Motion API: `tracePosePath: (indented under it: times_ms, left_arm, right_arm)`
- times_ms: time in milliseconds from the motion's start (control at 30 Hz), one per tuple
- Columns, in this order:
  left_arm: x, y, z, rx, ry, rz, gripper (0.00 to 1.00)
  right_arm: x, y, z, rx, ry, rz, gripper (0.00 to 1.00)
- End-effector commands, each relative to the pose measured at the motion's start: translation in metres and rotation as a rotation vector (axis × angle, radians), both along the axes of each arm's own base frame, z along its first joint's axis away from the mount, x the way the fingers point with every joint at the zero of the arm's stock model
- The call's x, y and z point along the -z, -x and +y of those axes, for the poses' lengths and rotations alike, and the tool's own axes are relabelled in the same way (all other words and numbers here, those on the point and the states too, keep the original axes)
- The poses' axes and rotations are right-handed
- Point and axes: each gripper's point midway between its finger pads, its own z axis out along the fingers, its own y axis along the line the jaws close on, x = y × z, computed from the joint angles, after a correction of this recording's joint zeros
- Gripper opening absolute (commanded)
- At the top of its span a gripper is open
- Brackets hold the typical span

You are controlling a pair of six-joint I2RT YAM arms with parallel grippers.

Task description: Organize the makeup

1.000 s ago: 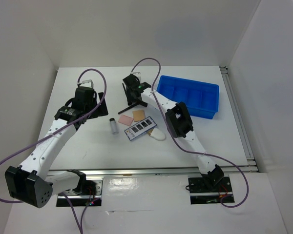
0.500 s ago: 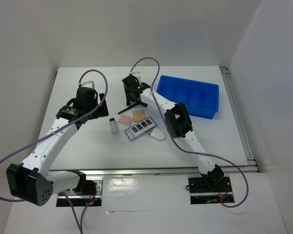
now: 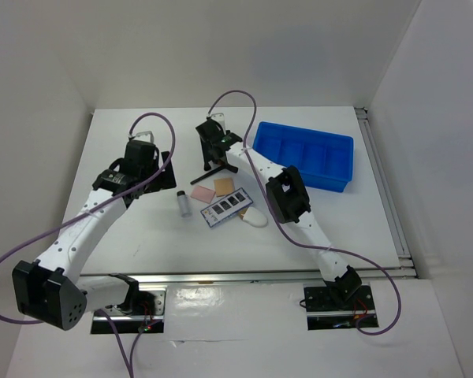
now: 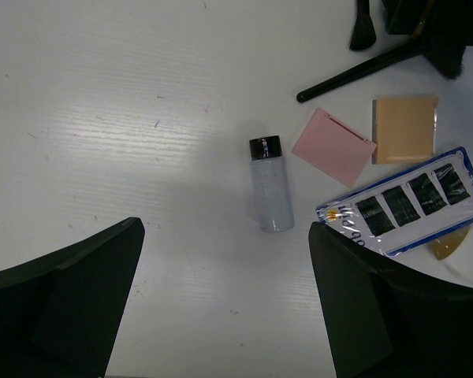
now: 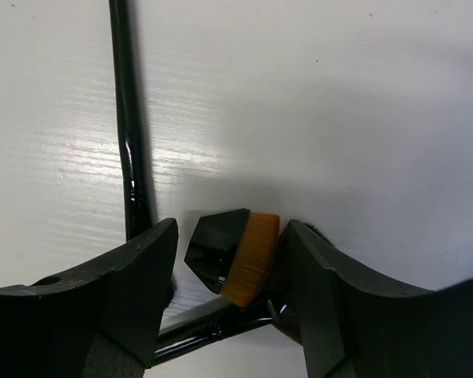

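The right gripper [image 5: 230, 230] hangs low over the far middle of the table [image 3: 162, 236]. Its 2 jaws are spread to either side of an orange-bristled brush head [image 5: 240, 264] lying flat on the surface. Thin gaps show on both sides, so nothing is pinched. A second brush handle [image 5: 126, 118], thin and black, runs just beside the left-hand jaw. The left gripper [image 4: 225, 236] hovers with jaws wide apart and nothing between them, above the clear vial [image 4: 268, 194] (black-capped, lying on its side). Just to the right of the vial lies the pink pad [image 4: 333, 146], with the tan pad [image 4: 404, 129] just beside it. The dark palette [image 4: 402, 205] lies nearer the arms, and the white sponge [image 3: 255, 218] is at its corner. The blue tray [image 3: 315, 156] stands well apart on the right.
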Motion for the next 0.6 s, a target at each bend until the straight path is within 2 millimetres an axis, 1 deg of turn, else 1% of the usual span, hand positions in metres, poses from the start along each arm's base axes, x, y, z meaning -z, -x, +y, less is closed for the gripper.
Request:
tracePosePath:
  times_ms: [0,67,100,133,167,200,233,267,333,433,533,567]
  left_arm:
    - [-0.001,-0.003,-0.003,0.028,-0.01,-0.002,1.0]
    - [0.003,-0.001,-0.003,0.028,-0.012,0.007,1.0]
    - [0.003,-0.001,-0.003,0.028,-0.012,0.007,1.0]
    - [0.003,-0.001,-0.003,0.028,-0.012,0.007,1.0]
    - [0.003,-0.001,-0.003,0.028,-0.012,0.007,1.0]
    - [0.003,-0.001,-0.003,0.028,-0.012,0.007,1.0]
    - [0.003,-0.001,-0.003,0.028,-0.012,0.007,1.0]
    - [0.006,-0.002,-0.003,0.028,-0.015,0.015,1.0]
    - [0.006,-0.002,-0.003,0.028,-0.015,0.016,1.0]
    - [0.006,-0.002,-0.003,0.028,-0.015,0.016,1.0]
    - [0.009,0.0,-0.002,0.028,-0.017,0.024,1.0]
    - [0.009,0.0,-0.002,0.028,-0.017,0.024,1.0]
  right_arm:
    - [-0.036,-0.01,0.014,-0.005,-0.047,-0.088,0.65]
    - [-0.032,-0.009,0.013,-0.005,-0.041,-0.081,0.65]
    - [-0.038,-0.009,0.013,-0.005,-0.047,-0.088,0.65]
    - [-0.034,-0.008,0.012,-0.005,-0.04,-0.08,0.64]
    - [-0.033,-0.005,0.017,-0.014,-0.041,-0.079,0.62]
    - [-0.033,-0.004,0.017,-0.014,-0.041,-0.079,0.62]
    - [-0.033,-0.004,0.017,-0.014,-0.041,-0.079,0.6]
    - [-0.033,-0.001,0.021,-0.023,-0.041,-0.079,0.58]
    - [-0.035,-0.002,0.024,-0.03,-0.053,-0.083,0.58]
    - [-0.023,-0.001,0.024,-0.03,-0.041,-0.069,0.58]
    - [-0.023,0.0,0.025,-0.037,-0.047,-0.064,0.58]
    - [-0.017,0.0,0.025,-0.037,-0.041,-0.057,0.58]
